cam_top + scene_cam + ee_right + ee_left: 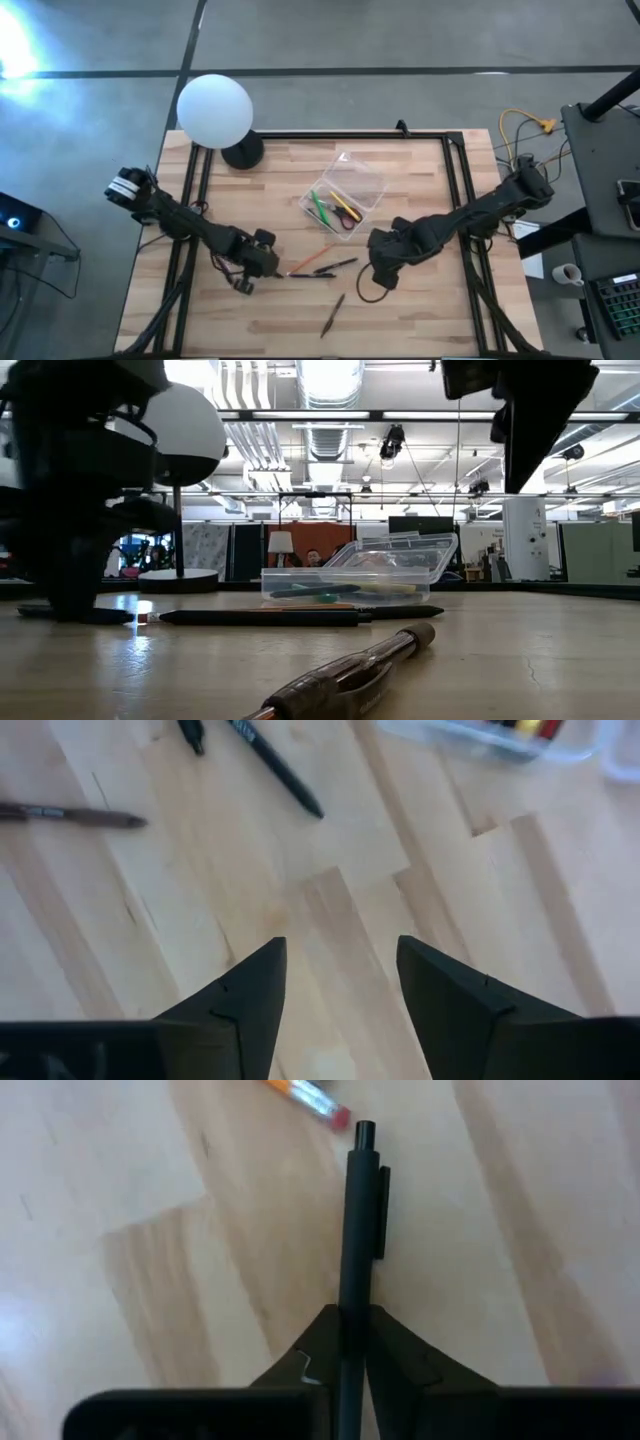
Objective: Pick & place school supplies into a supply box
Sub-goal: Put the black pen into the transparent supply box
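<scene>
My left gripper (272,266) sits low over the table's near left part, shut on a dark pen (358,1230) that runs toward the table's right. An orange pencil (310,260) lies just beyond that pen, its pink eraser (338,1117) near the pen's free end. A second dark pen (341,265) and a brownish pen (333,313) lie flat on the wood. The clear supply box (343,195) stands open at mid-table, with green, yellow and red supplies inside. My right gripper (383,272) hovers open to the right of the pens, touching nothing. My left gripper pinches the dark pen between its two fingers (395,1345) at the pen's left end (352,1325). The fingers come down from above and close across the pen. The pen lies crosswise to them, close over or on the wood; which, I cannot tell.
A white lamp globe (214,110) on a dark base (242,152) stands at the far left corner. A black frame (455,200) runs along the table's edges. Cables (520,135) and equipment sit off the right side. Bare wood (260,320) stretches along the near edge.
</scene>
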